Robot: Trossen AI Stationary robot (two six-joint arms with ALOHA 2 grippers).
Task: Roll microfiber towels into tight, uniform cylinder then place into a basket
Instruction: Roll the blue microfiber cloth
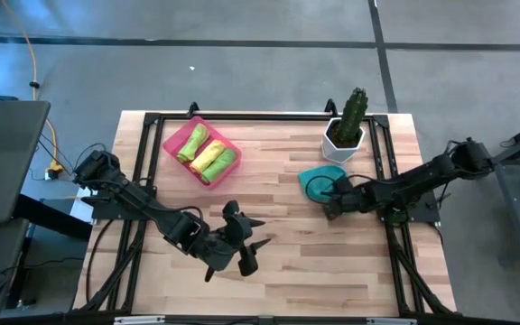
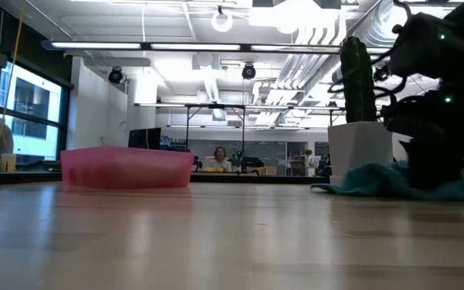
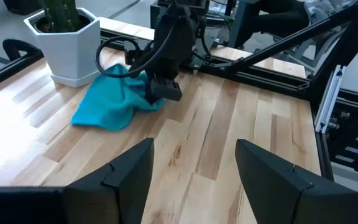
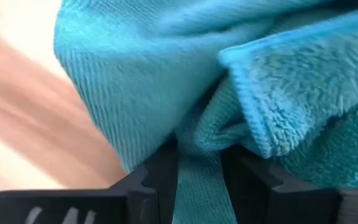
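Observation:
The teal towel (image 1: 317, 181) lies crumpled on the table in front of the white cactus pot (image 1: 341, 140); it also shows in the left wrist view (image 3: 107, 102) and the low view (image 2: 377, 181). My right gripper (image 1: 335, 200) is shut on the towel's edge on the side away from the pot. My left gripper (image 1: 258, 233) is open and empty over the table's near middle, pointing toward the towel. The pink basket (image 1: 175, 137) at the far left holds two green rolled towels (image 1: 192, 142) and a yellow one (image 1: 208, 155). My right gripper pinches a bunched fold of the teal towel (image 4: 197, 168) between its two fingers, at the towel's edge away from the pot (image 3: 143, 93). The fingers (image 3: 165, 89) come from above, pointing down. The rest of the towel lies slack and crumpled on the table.
The cactus pot (image 3: 70, 43) stands right beside the towel at the far right. A black frame (image 1: 382, 162) runs along the table's edges. Bare wood (image 1: 287, 262) lies between the two grippers and at the near side.

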